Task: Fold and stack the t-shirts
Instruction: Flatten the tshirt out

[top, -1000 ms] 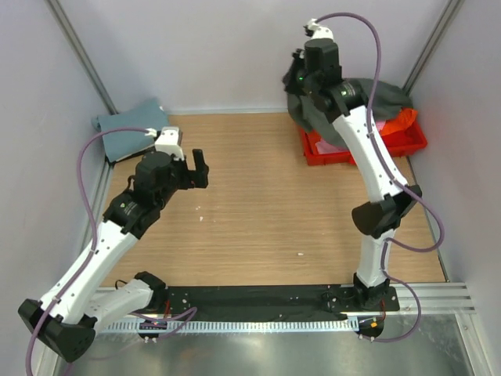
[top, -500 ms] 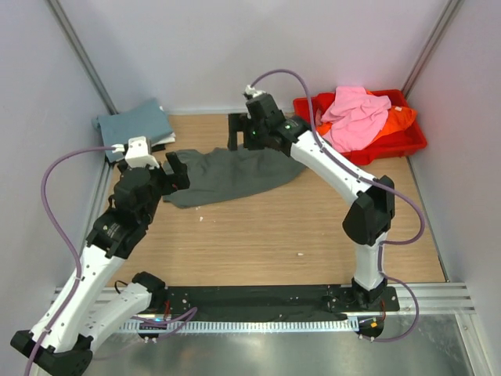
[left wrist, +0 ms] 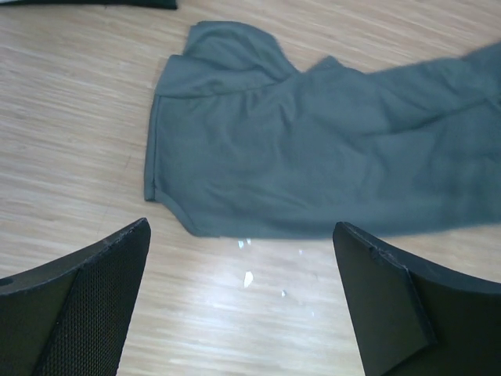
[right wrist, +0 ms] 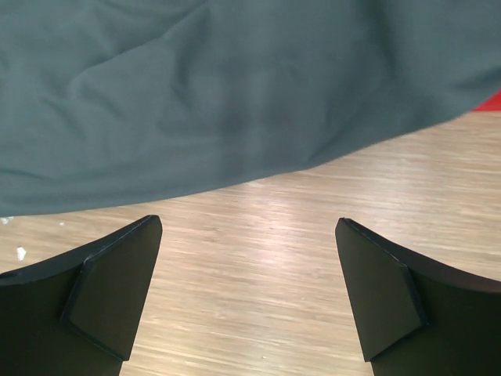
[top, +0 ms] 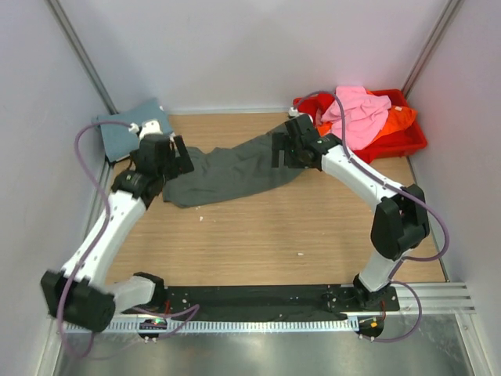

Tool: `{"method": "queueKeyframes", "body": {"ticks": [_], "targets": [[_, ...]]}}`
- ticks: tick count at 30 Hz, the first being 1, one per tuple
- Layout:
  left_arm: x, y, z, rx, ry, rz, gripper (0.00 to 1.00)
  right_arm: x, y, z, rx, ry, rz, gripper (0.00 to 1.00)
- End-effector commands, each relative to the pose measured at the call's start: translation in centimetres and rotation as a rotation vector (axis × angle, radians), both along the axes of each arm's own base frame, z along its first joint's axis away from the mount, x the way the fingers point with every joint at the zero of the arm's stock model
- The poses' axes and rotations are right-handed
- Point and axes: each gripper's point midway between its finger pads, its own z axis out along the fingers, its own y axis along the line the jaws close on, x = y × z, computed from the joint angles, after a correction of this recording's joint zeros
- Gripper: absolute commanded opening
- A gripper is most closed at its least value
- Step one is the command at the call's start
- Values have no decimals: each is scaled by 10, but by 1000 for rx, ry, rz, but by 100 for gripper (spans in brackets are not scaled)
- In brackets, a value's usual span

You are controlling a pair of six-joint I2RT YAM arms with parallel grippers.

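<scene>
A dark grey t-shirt (top: 235, 168) lies crumpled and stretched across the back of the table. My left gripper (top: 180, 157) hovers open over its left end. In the left wrist view the shirt (left wrist: 313, 149) lies just beyond the open gripper (left wrist: 241, 229), with bare wood between the fingers. My right gripper (top: 278, 153) is open above the shirt's right end, and the right wrist view shows grey cloth (right wrist: 196, 102) ahead of the empty gripper (right wrist: 247, 222). Pink (top: 356, 113) and orange (top: 401, 119) t-shirts are heaped in the tray. A dusty teal t-shirt (top: 129, 129) lies folded at the back left.
The red plastic tray (top: 407, 145) stands at the back right corner, close to the right arm's elbow. Grey walls close in the table on three sides. Small white specks (left wrist: 248, 278) lie on the wood near the shirt's hem.
The right gripper carried the dark grey shirt from the tray onto the table, let go and opened. The left gripper moved back toward the shirt's left end.
</scene>
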Motion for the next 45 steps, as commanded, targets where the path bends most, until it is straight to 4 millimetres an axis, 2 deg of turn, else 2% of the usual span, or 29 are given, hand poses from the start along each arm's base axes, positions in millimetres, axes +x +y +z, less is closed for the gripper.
{"method": "queueKeyframes", "body": {"ticks": [1, 2, 3, 4, 5, 6, 7, 8, 9, 11, 12, 13, 14, 15, 16, 17, 18, 19, 21, 24, 28, 30, 33, 36, 37, 39, 40, 41, 45], "targets": [[58, 16, -27, -48, 132, 34, 100, -9, 8, 16, 88, -58, 39, 99], [74, 31, -24, -79, 132, 66, 99, -16, 14, 12, 131, -49, 55, 98], [88, 36, -28, -81, 134, 77, 97, -36, 17, -1, 161, -22, 81, 98], [100, 40, -39, -77, 156, 85, 96, -43, 36, 1, 257, -31, 128, 98], [119, 46, -58, -61, 196, 86, 93, -54, 42, -3, 283, -27, 147, 98], [133, 45, -67, -70, 201, 73, 89, -78, 49, -25, 280, 17, 182, 98], [142, 45, -76, -72, 215, 63, 86, -84, 56, -18, 322, -11, 190, 98], [160, 45, -93, -72, 234, 51, 84, -94, 59, -24, 332, 0, 204, 98], [168, 42, -101, -86, 242, 33, 82, -112, 65, -40, 336, 24, 227, 98], [189, 40, -105, -84, 233, 18, 81, -129, 68, -45, 366, 38, 239, 98], [197, 40, -124, -73, 267, 12, 81, -140, 65, -59, 355, 64, 241, 98], [204, 42, -131, -60, 275, 18, 80, -146, 68, -60, 361, 66, 255, 98], [215, 44, -125, -51, 257, 19, 80, -153, 66, -64, 364, 81, 261, 98], [220, 46, -144, -27, 294, 11, 79, -157, 64, -65, 360, 89, 264, 98], [225, 48, -147, -10, 299, 14, 79, -161, 63, -65, 359, 93, 267, 98], [237, 49, -139, 2, 277, 11, 78, -164, 62, -59, 365, 75, 275, 98], [238, 52, -157, 23, 322, 7, 77, -168, 59, -60, 358, 80, 277, 98], [246, 55, -151, 42, 306, 19, 77, -169, 57, -57, 361, 72, 276, 98], [248, 57, -163, 68, 334, 12, 76, -172, 51, -52, 357, 57, 277, 98], [251, 65, -166, 100, 334, 37, 75, -175, 47, -50, 353, 47, 273, 99], [246, 65, -188, 96, 375, 37, 72, -176, 46, -53, 352, 50, 272, 99], [244, 68, -198, 114, 395, 43, 68, -176, 46, -55, 353, 57, 273, 99], [242, 69, -198, 126, 401, 43, 66, -176, 46, -57, 346, 59, 272, 99], [241, 65, -200, 115, 414, 32, 59, -176, 43, -58, 336, 56, 268, 99], [239, 65, -202, 114, 422, 30, 54, -176, 43, -56, 338, 52, 266, 99], [238, 64, -203, 114, 430, 24, 35, -176, 41, -57, 331, 50, 261, 99], [238, 65, -199, 112, 425, 27, 20, -177, 39, -56, 330, 44, 257, 99], [238, 64, -199, 113, 423, 31, 15, -177, 38, -55, 332, 42, 258, 99], [242, 57, -166, 125, 370, 26, 0, -179, 34, -56, 320, 47, 250, 99]]}}
